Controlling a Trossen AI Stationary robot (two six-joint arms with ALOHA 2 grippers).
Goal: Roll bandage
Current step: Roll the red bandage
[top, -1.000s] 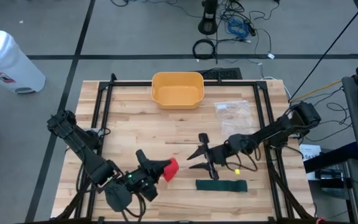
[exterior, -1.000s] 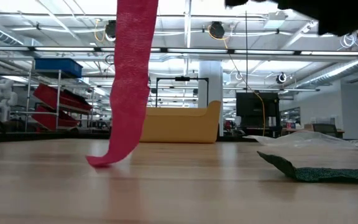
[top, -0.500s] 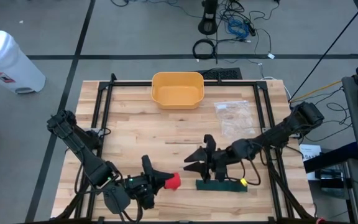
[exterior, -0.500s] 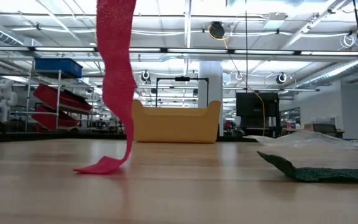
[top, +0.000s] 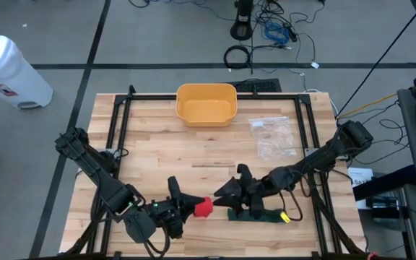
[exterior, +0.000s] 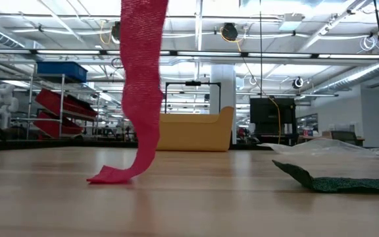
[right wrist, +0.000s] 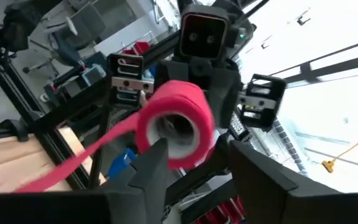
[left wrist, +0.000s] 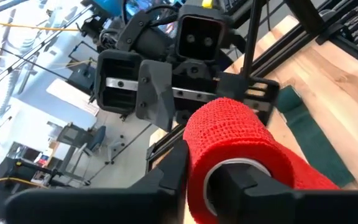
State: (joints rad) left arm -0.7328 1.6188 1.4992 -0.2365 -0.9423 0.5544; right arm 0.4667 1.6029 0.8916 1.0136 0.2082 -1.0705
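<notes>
Holding the red bandage roll (top: 204, 208) aloft between them, the left claw (top: 186, 207) pinches its core while the right claw (top: 226, 193) is half-spread just short of it, tail trailing to the counter (top: 157, 137) for winding.

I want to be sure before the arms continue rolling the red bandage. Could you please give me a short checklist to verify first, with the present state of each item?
1. The red bandage roll is held up between the left gripper and the right gripper: ok.
2. Left fingers hold the roll's core: ok.
3. Right gripper actually grips the roll: not ok; its fingertips are just short of it.
4. The loose tail hangs freely, its end on the table: ok.
5. The tail is untwisted: not ok, it shows a turn.
6. The green bandage lies apart from the red tail: ok.
</notes>
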